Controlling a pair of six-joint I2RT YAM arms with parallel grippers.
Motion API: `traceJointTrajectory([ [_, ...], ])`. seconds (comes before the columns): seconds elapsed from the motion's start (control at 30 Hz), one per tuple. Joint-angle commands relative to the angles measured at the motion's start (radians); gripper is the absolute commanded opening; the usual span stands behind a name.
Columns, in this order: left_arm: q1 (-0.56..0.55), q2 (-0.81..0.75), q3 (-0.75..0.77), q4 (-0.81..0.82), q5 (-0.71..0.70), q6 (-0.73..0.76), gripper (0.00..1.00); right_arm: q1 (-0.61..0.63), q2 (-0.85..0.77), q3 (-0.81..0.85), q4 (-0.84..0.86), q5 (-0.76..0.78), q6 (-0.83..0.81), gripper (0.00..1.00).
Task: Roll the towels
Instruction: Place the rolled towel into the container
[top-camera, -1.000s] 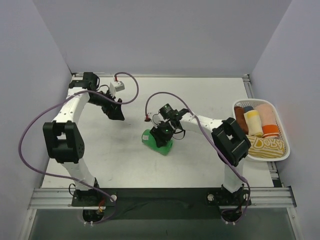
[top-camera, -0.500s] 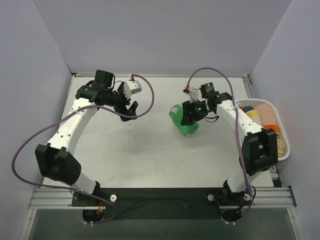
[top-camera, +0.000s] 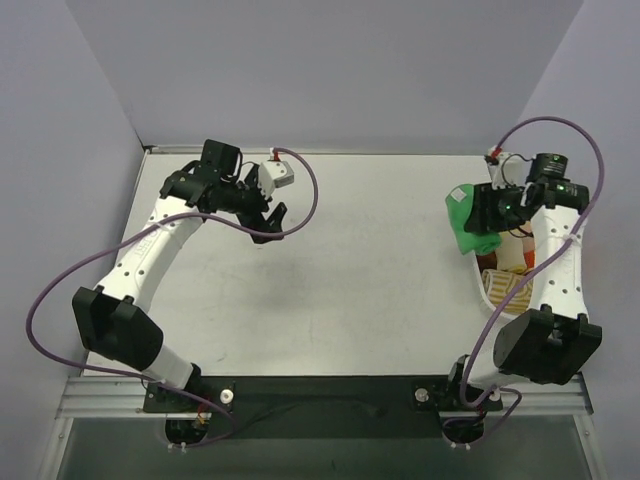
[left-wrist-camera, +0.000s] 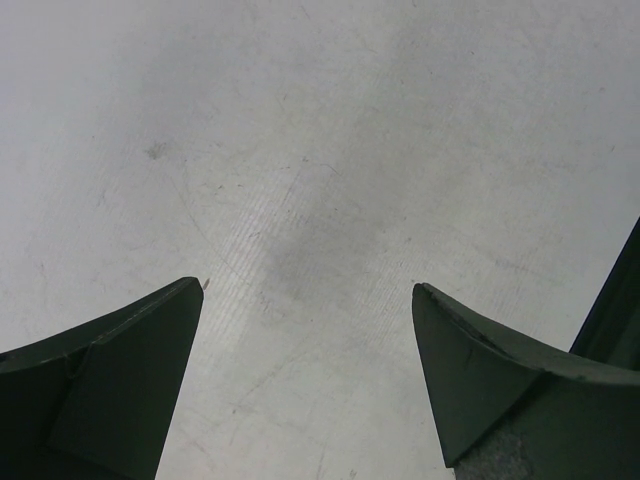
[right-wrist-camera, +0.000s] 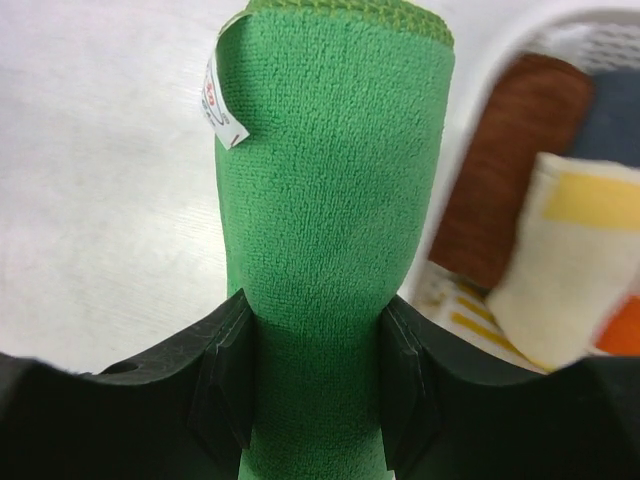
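My right gripper is shut on a rolled bright green towel, held above the left edge of the white slatted basket. In the right wrist view the green towel stands between the two fingers of the right gripper, its small white tag at the upper left. Inside the basket lie a brown roll and a cream and pale yellow rolled towel. Far off at the back left, my left gripper is open over bare table, nothing between its fingers.
The right arm covers most of the basket in the top view; a yellow patterned cloth shows at its near end. An orange roll sits at the right edge of the wrist view. Grey walls enclose the table on three sides.
The right arm has carried the green towel from the middle of the table rightwards to the basket's left edge. The left arm has swung a little toward the back centre, still open.
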Motion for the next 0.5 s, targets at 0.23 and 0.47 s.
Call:
traceJointTrajectory([
  [0.23,-0.027,0.044,0.07,-0.001,0.02,-0.055,0.97,-0.361,0.177,0.204,-0.204,0.077,-0.335,0.0],
  [0.47,-0.027,0.039,0.058,-0.025,0.0,-0.044,0.97,-0.449,0.343,0.322,-0.258,0.057,-0.379,0.0],
])
